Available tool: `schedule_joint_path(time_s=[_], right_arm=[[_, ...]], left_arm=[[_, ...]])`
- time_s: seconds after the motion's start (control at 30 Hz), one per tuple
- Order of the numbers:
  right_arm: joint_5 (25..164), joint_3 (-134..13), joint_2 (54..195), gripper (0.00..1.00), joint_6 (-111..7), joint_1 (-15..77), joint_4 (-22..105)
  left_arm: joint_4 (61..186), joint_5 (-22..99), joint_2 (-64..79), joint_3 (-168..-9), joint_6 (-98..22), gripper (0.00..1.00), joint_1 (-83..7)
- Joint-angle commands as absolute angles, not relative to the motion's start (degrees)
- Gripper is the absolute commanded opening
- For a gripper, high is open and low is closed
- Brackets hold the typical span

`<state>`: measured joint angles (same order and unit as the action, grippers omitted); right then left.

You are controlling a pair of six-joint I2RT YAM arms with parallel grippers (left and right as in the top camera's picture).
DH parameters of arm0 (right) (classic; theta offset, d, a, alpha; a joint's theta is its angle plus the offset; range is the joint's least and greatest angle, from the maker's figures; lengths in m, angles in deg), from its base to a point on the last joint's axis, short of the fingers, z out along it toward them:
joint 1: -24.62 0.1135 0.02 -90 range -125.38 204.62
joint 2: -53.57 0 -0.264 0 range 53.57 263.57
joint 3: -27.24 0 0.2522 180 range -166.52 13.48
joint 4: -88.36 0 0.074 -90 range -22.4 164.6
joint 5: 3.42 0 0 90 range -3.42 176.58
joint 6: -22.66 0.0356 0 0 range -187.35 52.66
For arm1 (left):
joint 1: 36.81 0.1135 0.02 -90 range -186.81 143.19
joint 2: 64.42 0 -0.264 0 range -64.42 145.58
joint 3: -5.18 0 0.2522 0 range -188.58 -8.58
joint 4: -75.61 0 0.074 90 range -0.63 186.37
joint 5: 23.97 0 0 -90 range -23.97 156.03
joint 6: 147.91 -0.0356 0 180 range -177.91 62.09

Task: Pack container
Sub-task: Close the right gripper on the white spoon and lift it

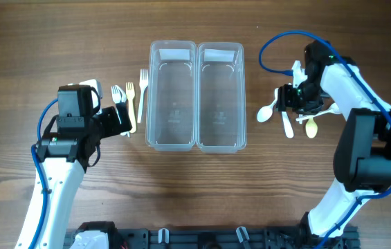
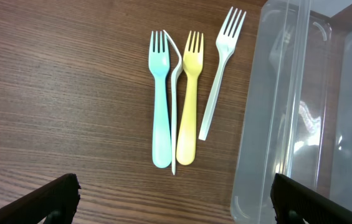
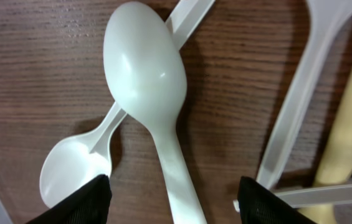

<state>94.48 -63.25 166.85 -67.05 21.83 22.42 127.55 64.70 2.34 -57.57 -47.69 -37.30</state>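
On the left of the dark brown wooden table (image 1: 36, 41), the left gripper (image 2: 179, 204) hangs with its jaws spread wide, gripping nothing. Its black fingertips (image 2: 57, 198) frame a row of plastic forks lying flat just ahead of it. They are a pale blue fork (image 2: 160, 112), a thin white fork turned on its edge (image 2: 174, 106), a yellow fork (image 2: 189, 106) and a slim white fork (image 2: 220, 68) slanting towards the bins. The first three touch side by side.

Just beside the forks, in the middle of the table, stand two clear rectangular plastic containers. The left container (image 1: 151, 97) and the right container (image 1: 242, 97) touch along their long sides.

To the right, the right gripper (image 3: 172, 208) is low over a loose pile of spoons. Its jaws are apart on either side of the handle of a glossy white plastic spoon (image 3: 144, 62), without pinching it. A smaller white spoon (image 3: 70, 171) lies crossed beneath that one. A translucent handle (image 3: 300, 106) and a pale yellow handle (image 3: 350, 124) lie further right.
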Motion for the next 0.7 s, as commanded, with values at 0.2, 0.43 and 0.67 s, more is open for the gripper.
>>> schedule_joint_path(time_s=[0.2,0.43,0.67], right_arm=[[93.21,-61.92,169.71,0.58,-65.41,24.48,25.46],[91.49,-61.02,170.83,0.54,-65.48,24.50,25.81],[91.03,-58.64,170.94,0.42,-65.39,24.57,28.17]], left_arm=[[127.37,65.27,2.58,-58.73,-47.12,1.00,-37.67],[127.37,65.27,2.58,-58.73,-47.12,1.00,-37.67],[127.37,65.25,2.58,-58.73,-47.12,1.00,-37.67]])
